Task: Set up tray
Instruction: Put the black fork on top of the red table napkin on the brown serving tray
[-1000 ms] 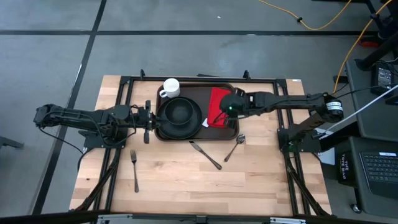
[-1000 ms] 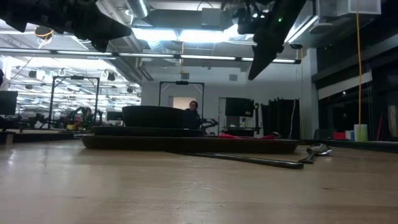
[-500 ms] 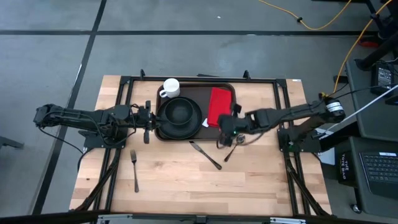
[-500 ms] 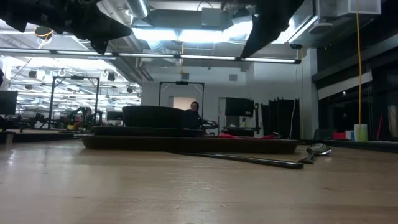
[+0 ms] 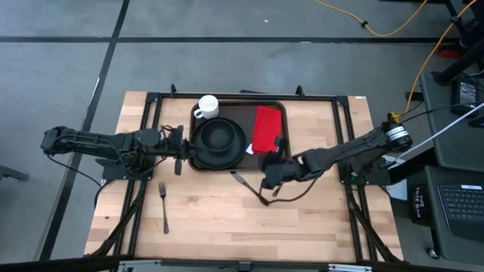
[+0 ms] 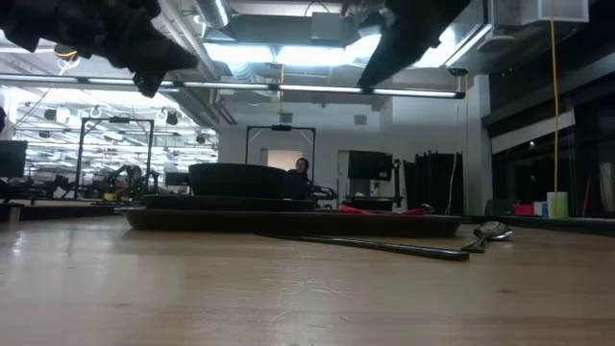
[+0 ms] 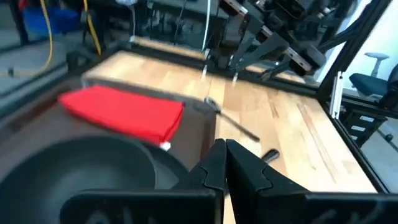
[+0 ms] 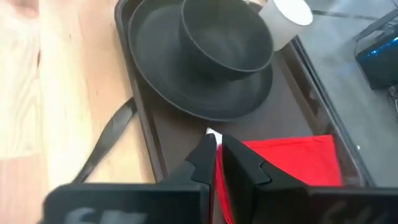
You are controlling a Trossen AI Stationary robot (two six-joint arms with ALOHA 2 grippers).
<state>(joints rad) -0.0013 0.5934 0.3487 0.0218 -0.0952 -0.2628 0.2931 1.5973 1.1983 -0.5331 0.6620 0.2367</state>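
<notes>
The dark brown tray (image 5: pixel 238 155) lies on the wooden table. It carries a round black plate (image 5: pixel 203 143) with a black bowl (image 5: pixel 219 136) on it, a white mug (image 5: pixel 206 107) and a folded red napkin (image 5: pixel 268 130). My right gripper (image 5: pixel 268 175) is shut and hangs high over the tray's near edge, by the napkin's near end. The right wrist view looks back at the bowl (image 8: pixel 224 31) and napkin (image 8: pixel 292 158). My left gripper (image 5: pixel 179 143) is shut and hovers beside the tray's left rim.
A fork (image 5: pixel 164 205) lies on the bare wood at the near left. A spoon (image 6: pixel 490 231) lies right of the knife, partly under my right arm in the high view. A black metal frame (image 5: pixel 155 98) borders the table.
My right gripper has left its place over the red napkin and travelled toward the table's near edge and a little left, to about the tray's near rim, and now hangs by the napkin's near end. It has stayed shut and high. The napkin stays flat on the tray.
</notes>
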